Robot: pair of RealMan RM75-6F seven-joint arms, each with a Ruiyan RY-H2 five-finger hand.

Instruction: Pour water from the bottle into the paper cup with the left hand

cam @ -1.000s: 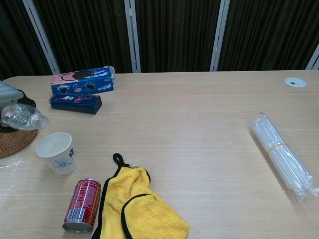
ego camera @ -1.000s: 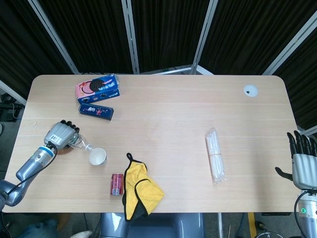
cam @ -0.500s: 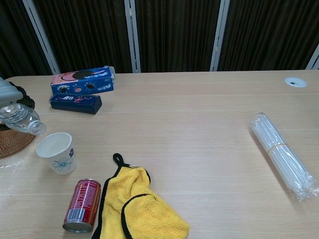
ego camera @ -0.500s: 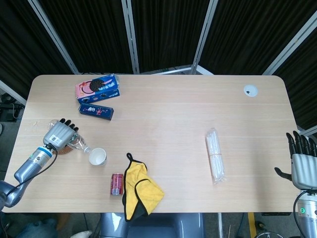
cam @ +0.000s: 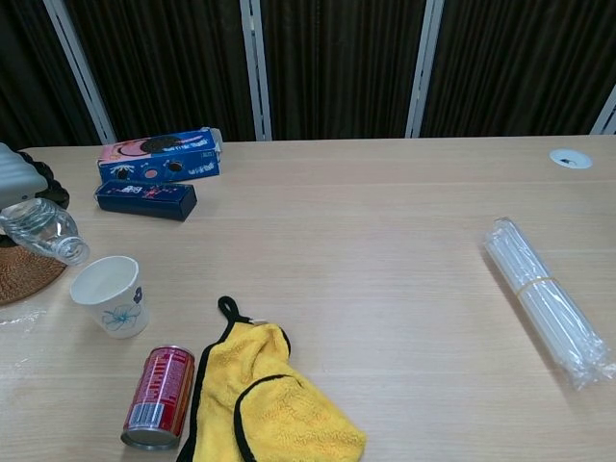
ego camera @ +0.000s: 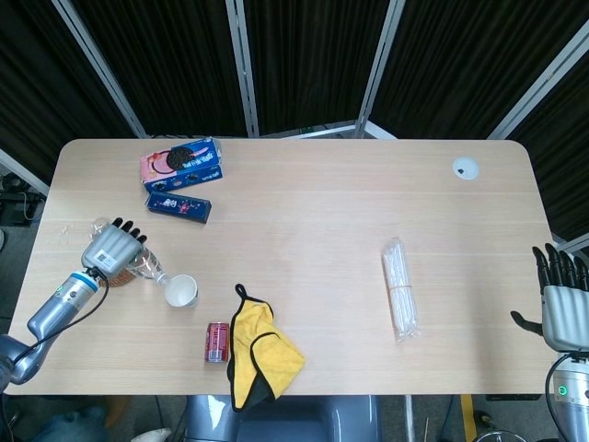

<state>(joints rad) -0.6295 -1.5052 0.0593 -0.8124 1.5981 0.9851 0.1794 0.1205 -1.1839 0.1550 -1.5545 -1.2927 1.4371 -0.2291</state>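
Note:
My left hand (ego camera: 110, 247) grips a clear plastic bottle (cam: 43, 229) at the table's left side. The bottle is tilted, its open neck (ego camera: 160, 275) pointing down toward the white paper cup (ego camera: 181, 291). In the chest view the neck sits just above and left of the cup's rim (cam: 104, 270), and only a sliver of the left hand (cam: 21, 179) shows at the frame edge. The cup stands upright with a small blue flower print. My right hand (ego camera: 563, 295) hangs off the table's right edge, fingers spread, holding nothing.
A woven coaster (cam: 24, 273) lies under the left hand. A red can (cam: 157, 396) lies on its side beside a yellow cloth (cam: 271, 404). Two cookie boxes (ego camera: 181, 164) (ego camera: 179, 205) sit at the back left. A bundle of straws (cam: 546, 299) lies right.
The left hand and bottle have shifted slightly left and back from the cup, with the bottle tipped more steeply downward. The right hand has stayed still.

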